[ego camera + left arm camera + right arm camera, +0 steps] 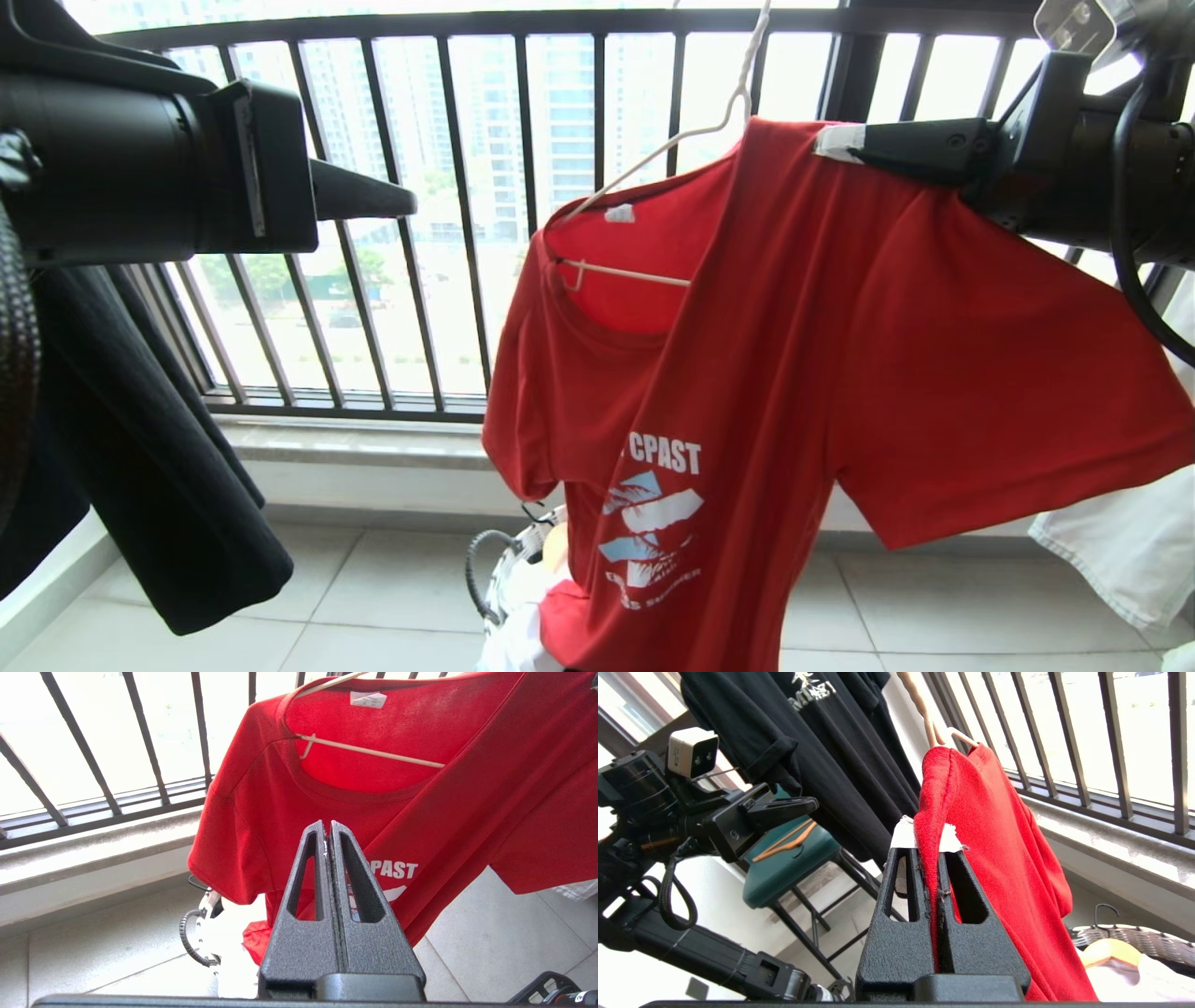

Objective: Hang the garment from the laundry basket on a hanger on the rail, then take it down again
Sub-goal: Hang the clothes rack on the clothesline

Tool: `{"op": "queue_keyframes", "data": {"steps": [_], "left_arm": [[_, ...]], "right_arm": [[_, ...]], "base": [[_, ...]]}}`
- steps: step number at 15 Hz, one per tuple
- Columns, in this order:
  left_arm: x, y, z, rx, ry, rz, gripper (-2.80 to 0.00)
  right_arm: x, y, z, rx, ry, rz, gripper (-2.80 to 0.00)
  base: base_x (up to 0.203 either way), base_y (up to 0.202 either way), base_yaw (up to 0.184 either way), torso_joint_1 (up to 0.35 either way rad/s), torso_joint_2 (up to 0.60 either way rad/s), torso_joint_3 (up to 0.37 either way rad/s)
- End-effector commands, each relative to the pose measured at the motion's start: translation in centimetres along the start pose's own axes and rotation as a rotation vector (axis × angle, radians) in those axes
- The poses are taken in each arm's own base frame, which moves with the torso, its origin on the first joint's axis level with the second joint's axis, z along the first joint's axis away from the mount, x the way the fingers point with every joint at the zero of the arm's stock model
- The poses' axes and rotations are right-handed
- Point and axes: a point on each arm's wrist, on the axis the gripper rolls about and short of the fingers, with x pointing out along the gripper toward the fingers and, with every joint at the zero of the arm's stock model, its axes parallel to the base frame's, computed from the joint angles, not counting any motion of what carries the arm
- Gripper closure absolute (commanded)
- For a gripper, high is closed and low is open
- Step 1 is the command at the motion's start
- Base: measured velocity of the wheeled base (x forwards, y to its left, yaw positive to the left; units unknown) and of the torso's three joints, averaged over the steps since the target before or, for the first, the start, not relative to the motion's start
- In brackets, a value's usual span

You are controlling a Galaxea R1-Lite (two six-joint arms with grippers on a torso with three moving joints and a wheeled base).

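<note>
While pinched shut on a shoulder fold of the red short-sleeved T-shirt with white lettering and a light-blue-and-white print point(840, 373), holds that side up and out: right gripper point(927, 842), taped tips buried in cloth, high before the dark barred window railing point(467, 233). Draped askew by the neck opening over a thin cream-white wire hanger point(653, 163), hem reaching down to the small round woven laundry basket point(485, 569) on the tiled floor. Rail out of view above. Looks light, soft and limp; likely to stretch, bunch and slide along the smooth wire rather than keep any shape. Best taken at a doubled fold, a shoulder seam or the collar band, not at a single loose layer. Hanger probably springy, apt to swing or tip if pulled from one side only. Left gripper point(327, 828) facing the printed chest and apart from it, jaws pressed together on nothing. Crowding the spot: black shirt point(168, 485) hanging to the left, white printed cloth point(1120, 551) at far right, railing close behind, green chair point(784, 877) bearing a wooden hanger beyond the left arm. Some risk of cloth catching on the hanger's small notch hook.
</note>
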Motion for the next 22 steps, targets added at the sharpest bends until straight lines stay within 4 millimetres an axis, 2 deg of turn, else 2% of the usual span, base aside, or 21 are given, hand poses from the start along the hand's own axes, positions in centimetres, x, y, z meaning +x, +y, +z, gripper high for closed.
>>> {"op": "queue_keyframes", "data": {"steps": [1, 5, 8, 12, 16, 19, 22], "left_arm": [[0.4, 0.4, -0.2, -0.003, 0.009, 0.02, 0.0], [3.0, 0.7, -0.4, -0.006, 0.023, 0.034, 0.0], [3.9, 1.2, -0.5, -0.009, 0.035, 0.054, 0.0], [4.3, 1.8, -0.2, -0.013, 0.028, 0.081, 0.0], [3.8, 2.8, 0.5, -0.024, -0.002, 0.111, 0.0], [3.6, 2.8, 0.6, -0.025, -0.005, 0.097, 0.0], [3.4, 2.8, 0.7, -0.025, -0.01, 0.096, 0.0]], "right_arm": [[-1.4, -0.5, 0.5, -0.037, -0.029, -0.048, 0.0], [-3.7, 0.5, 1.2, -0.052, -0.052, -0.11, 0.0], [-5.0, 1.5, 1.1, -0.066, -0.056, -0.148, 0.0], [-6.2, 1.9, 0.9, -0.1, -0.072, -0.187, 0.0], [-7.4, 1.7, 0.6, -0.121, -0.089, -0.232, 0.0], [-8.1, 2.7, 0.6, -0.143, -0.107, -0.224, 0.0], [-8.8, 3.3, 0.4, -0.152, -0.119, -0.231, 0.0]], "base": [[0.0, 0.0, 0.0, 0.0, 0.0, 0.0], [0.0, 0.0, 0.0, 0.0, 0.0, 0.0], [0.0, 0.0, 0.0, 0.0, 0.0, 0.0], [0.0, 0.0, 0.0, 0.0, 0.0, 0.0], [0.0, 0.0, 0.0, 0.0, 0.0, 0.0], [0.0, 0.0, 0.0, 0.0, 0.0, 0.0], [0.0, 0.0, 0.0, 0.01, -0.17, -0.228]]}}
